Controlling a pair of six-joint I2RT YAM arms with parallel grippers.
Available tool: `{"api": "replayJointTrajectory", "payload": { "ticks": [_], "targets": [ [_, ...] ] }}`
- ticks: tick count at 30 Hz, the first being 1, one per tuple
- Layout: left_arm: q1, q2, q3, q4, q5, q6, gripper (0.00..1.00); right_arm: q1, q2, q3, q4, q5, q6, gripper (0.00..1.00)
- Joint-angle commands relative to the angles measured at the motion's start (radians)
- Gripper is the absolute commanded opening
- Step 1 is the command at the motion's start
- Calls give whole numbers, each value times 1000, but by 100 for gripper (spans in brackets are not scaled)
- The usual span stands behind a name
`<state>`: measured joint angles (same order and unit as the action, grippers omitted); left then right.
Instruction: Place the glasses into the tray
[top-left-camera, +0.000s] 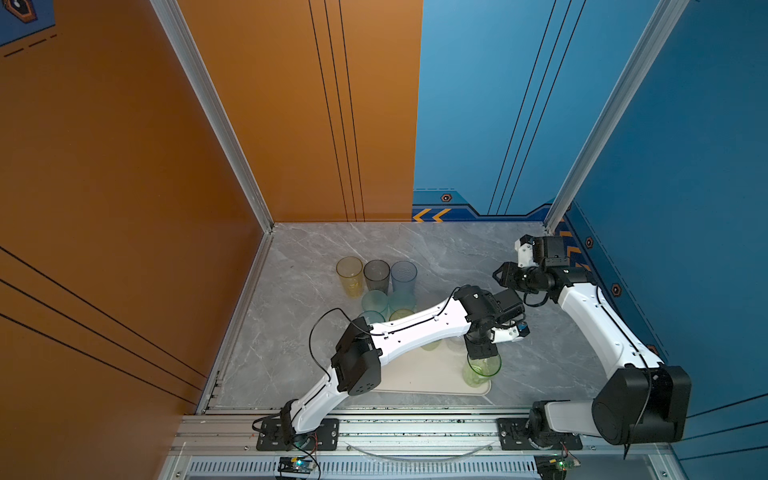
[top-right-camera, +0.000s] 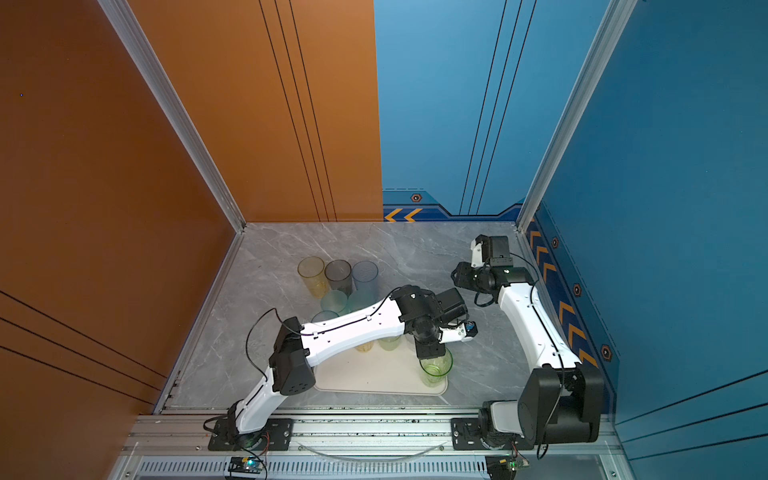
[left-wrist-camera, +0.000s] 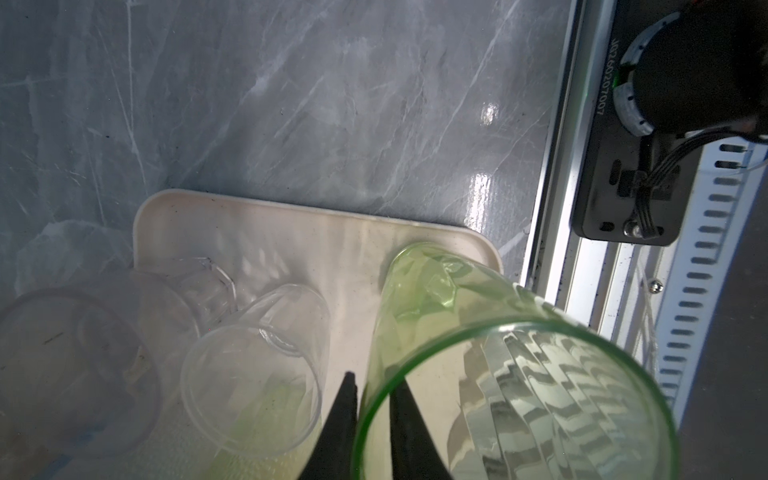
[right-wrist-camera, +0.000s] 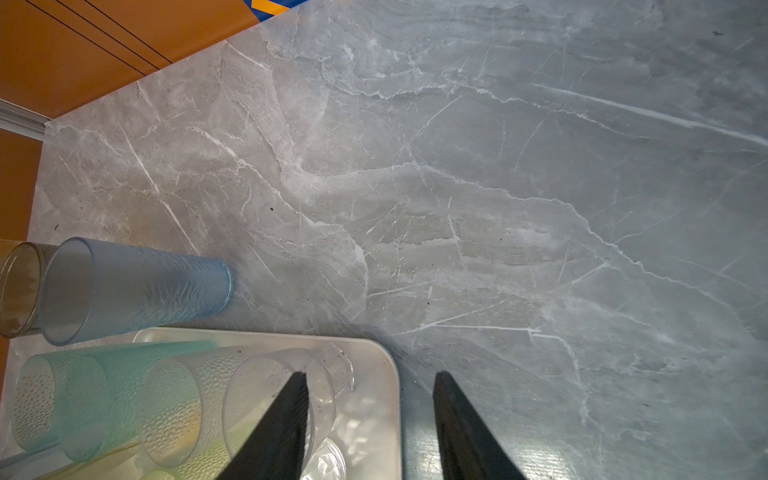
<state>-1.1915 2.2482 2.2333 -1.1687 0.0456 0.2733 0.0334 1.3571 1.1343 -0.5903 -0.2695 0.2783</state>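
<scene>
A tall ribbed green glass (top-left-camera: 482, 370) (top-right-camera: 435, 368) (left-wrist-camera: 498, 353) stands upright in the near right corner of the cream tray (top-left-camera: 415, 374) (top-right-camera: 374, 374) (left-wrist-camera: 249, 224). My left gripper (top-left-camera: 482, 351) (left-wrist-camera: 372, 382) sits astride its rim, one finger inside and one outside, jaws narrowly apart; whether they still pinch the wall I cannot make out. Clear glasses (left-wrist-camera: 249, 374) (left-wrist-camera: 208, 286) stand beside it on the tray. My right gripper (top-left-camera: 500, 274) (right-wrist-camera: 370, 378) hangs open and empty over the tray's far right corner (right-wrist-camera: 382, 374).
Tall yellow (top-left-camera: 350, 274), smoke-grey (top-left-camera: 376, 276) and blue (top-left-camera: 404, 274) glasses stand in a row on the marble behind the tray, with frosted teal ones (top-left-camera: 375, 301) in front of them. My left arm covers part of the tray. The aluminium rail (left-wrist-camera: 557, 249) runs close to the tray's near edge.
</scene>
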Motion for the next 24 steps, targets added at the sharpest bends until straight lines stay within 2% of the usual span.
{"api": "replayJointTrajectory", "payload": {
  "ticks": [1, 7, 24],
  "targets": [
    [-4, 11, 23, -26, -7, 10, 19, -6, 7, -14, 12, -17, -4, 48],
    [-4, 0, 23, -26, -21, 6, 22, -6, 7, -14, 12, -21, -4, 48],
    [12, -54, 25, -25, 2, -6, 23, -6, 5, -8, 10, -30, -2, 48]
  ]
}}
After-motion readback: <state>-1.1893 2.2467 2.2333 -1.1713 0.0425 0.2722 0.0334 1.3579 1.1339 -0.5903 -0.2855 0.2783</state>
